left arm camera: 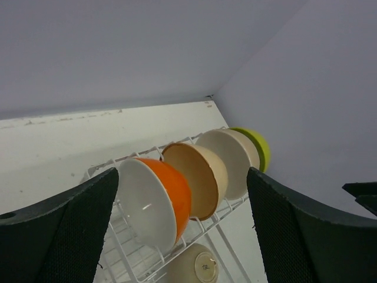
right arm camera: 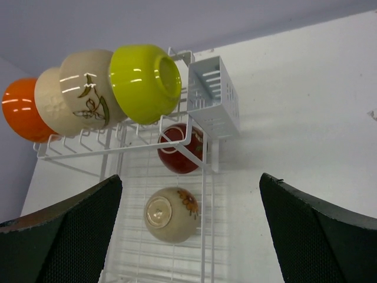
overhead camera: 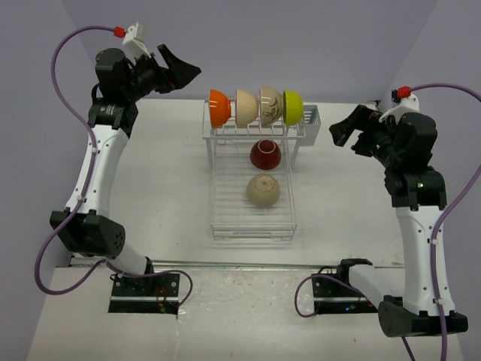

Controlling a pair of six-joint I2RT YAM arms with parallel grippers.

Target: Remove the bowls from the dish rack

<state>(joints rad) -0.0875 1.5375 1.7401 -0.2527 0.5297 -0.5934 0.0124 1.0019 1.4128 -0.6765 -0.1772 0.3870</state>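
the dish rack (overhead camera: 225,214) sits in the middle of the white table (overhead camera: 161,173), between the 2 arms, and all 6 bowls are in it. 4 stand on edge in the raised row of tines at the far end, packed side by side. from left to right in the top view they are the orange bowl (overhead camera: 219,107), a plain beige bowl (overhead camera: 246,107), a cream bowl with a leaf motif (overhead camera: 270,104) and the lime-yellow bowl (overhead camera: 293,107). the cutlery basket (overhead camera: 309,120) hangs at the right end of that row, just beside the lime-yellow bowl. 2 more lie upside down on the flat grid tray, apart from each other. the dark red bowl (overhead camera: 265,154) is just in front of the tines, and a second beige bowl (overhead camera: 263,190) is near the tray's middle (the right wrist view shows a floral mark on its side).

the left gripper (overhead camera: 180,69) hangs in the air to the left of the far row, clear of the rack. its fingers (left arm camera: 76,230) are spread wide and hold nothing, and its wrist view looks between them into the orange bowl's white inside. the right gripper (overhead camera: 344,134) hovers to the right of the cutlery basket, near it but not touching. its fingers (right arm camera: 318,236) are also spread wide and empty.
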